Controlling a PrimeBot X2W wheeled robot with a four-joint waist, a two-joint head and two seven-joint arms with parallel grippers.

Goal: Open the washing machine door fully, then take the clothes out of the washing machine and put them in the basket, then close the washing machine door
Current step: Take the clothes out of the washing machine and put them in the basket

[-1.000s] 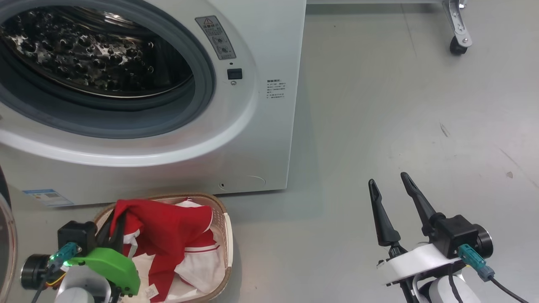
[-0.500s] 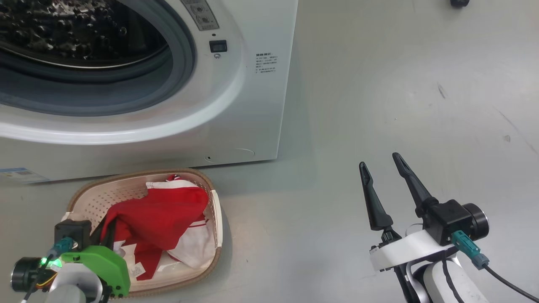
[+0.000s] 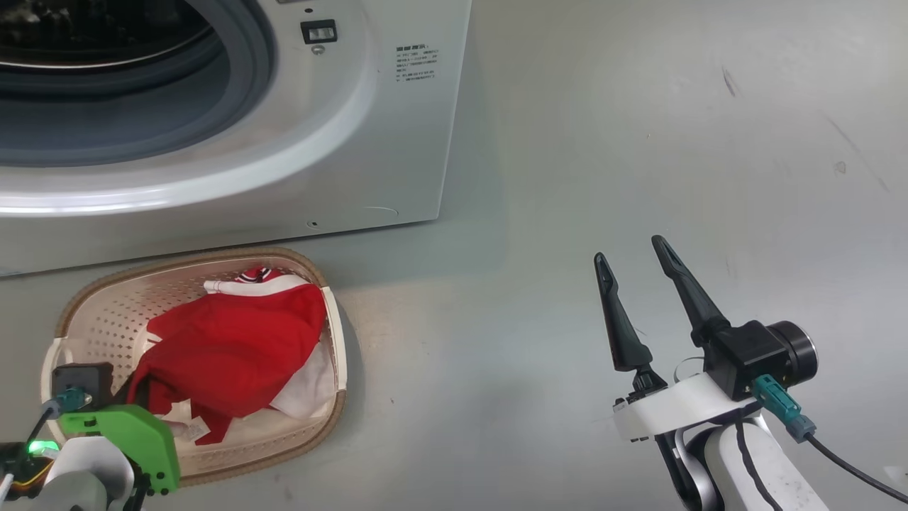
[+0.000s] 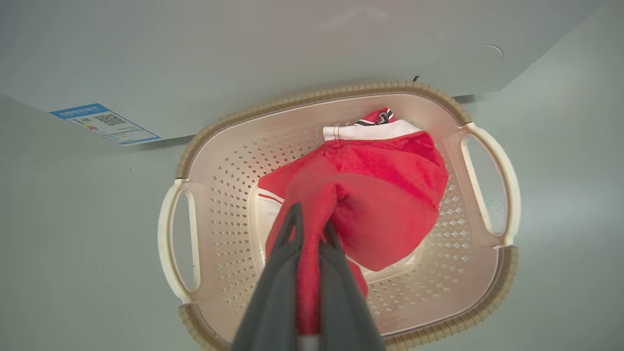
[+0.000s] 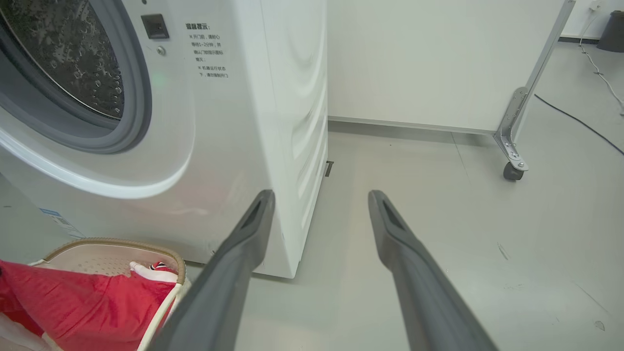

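In front of the washing machine (image 3: 397,142), the basket (image 4: 219,195) lay lengthwise along its base on the floor. The red clothes (image 4: 385,195) draped inside it, one fold pinched in my left gripper (image 4: 312,219) directly above, so letting go should drop it in. My right gripper (image 3: 629,250) stood spread and empty, well apart.

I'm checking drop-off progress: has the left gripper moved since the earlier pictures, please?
Yes. Against the basket, the left gripper has moved mainly downwards, shut on the clothes.
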